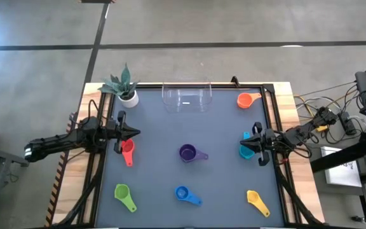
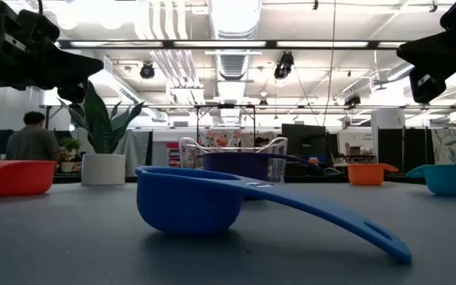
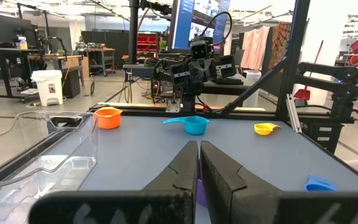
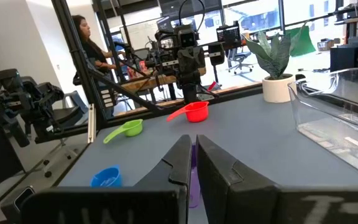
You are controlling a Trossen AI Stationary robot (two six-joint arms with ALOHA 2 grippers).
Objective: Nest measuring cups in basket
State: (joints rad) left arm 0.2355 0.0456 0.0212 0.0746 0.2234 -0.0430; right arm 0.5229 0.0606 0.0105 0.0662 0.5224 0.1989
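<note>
From above, seven measuring cups (image 1: 187, 152) lie scattered on the bench (image 1: 157, 184) with the basket (image 1: 187, 97) empty at its far edge, and each wrist view shows its end effector, left (image 3: 199, 163) and right (image 4: 192, 158), clenched, so either should first spread its fingers, then descend squarely over the nearest handle.

No lettering, label, brand, number or sign can be read anywhere in these views, neither on the things on the desk nor in the room behind.
</note>
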